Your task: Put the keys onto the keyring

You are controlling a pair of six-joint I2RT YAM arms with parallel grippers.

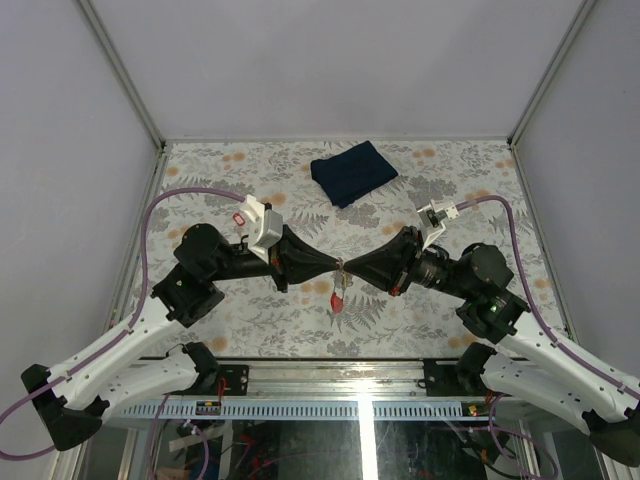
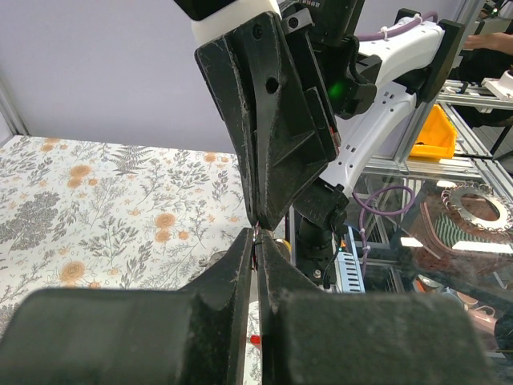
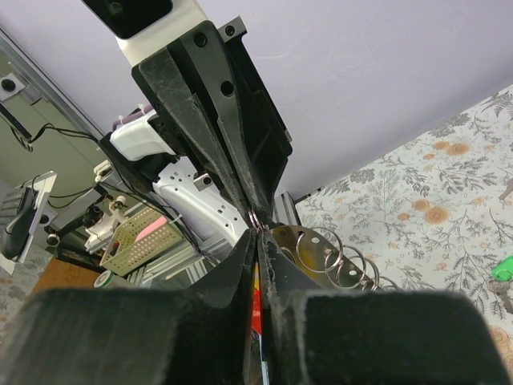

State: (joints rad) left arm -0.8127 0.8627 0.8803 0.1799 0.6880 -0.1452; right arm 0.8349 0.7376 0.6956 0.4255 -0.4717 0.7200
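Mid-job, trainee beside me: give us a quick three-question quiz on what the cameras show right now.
1. True or false: the red tag lies on the dark blue cloth.
2. The left claw and right claw are: A) tip to tip above the table; B) far apart; C) both over the cloth.
3. Fill in: the key on the table in the right wrist view has a ___ head.
Key: 1 false, it hangs below the claw tips; 2 A; 3 green.
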